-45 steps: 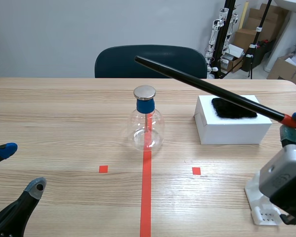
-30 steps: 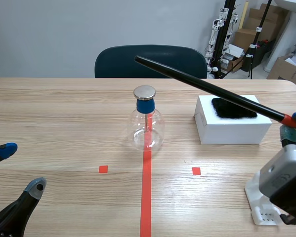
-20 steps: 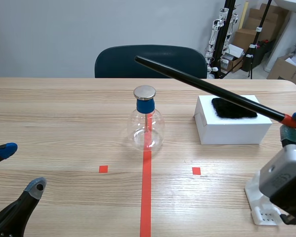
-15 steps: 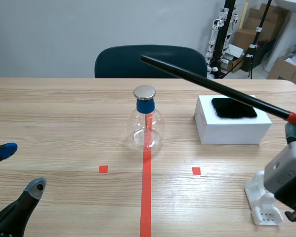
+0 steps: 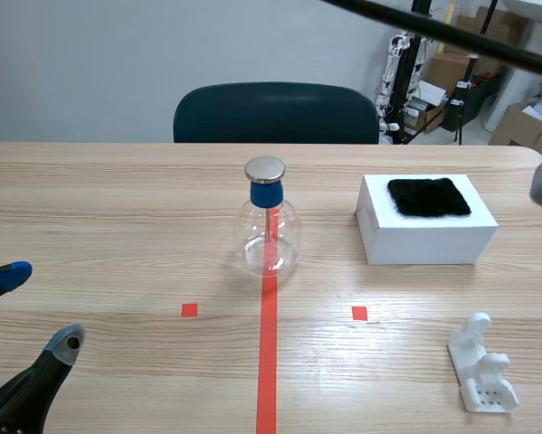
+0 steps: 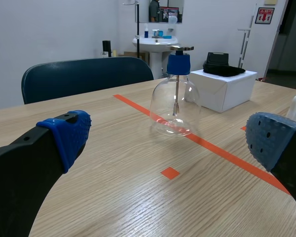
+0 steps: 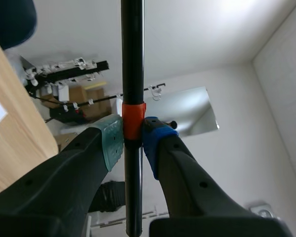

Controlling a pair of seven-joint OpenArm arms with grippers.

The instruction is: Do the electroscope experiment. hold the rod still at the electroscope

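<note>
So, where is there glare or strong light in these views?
Right wrist view: a bright patch washes out the ceiling beside the rod. Left wrist view: faint reflections on the flask. Scene view: even light, soft shadow at the flask's base.

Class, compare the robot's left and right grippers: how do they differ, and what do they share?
The left gripper is open and holds nothing; the right gripper is shut on the black rod at its orange band. The left gripper sits low over the table; the right gripper is high above it. Both have black fingers with dotted pads.
</note>
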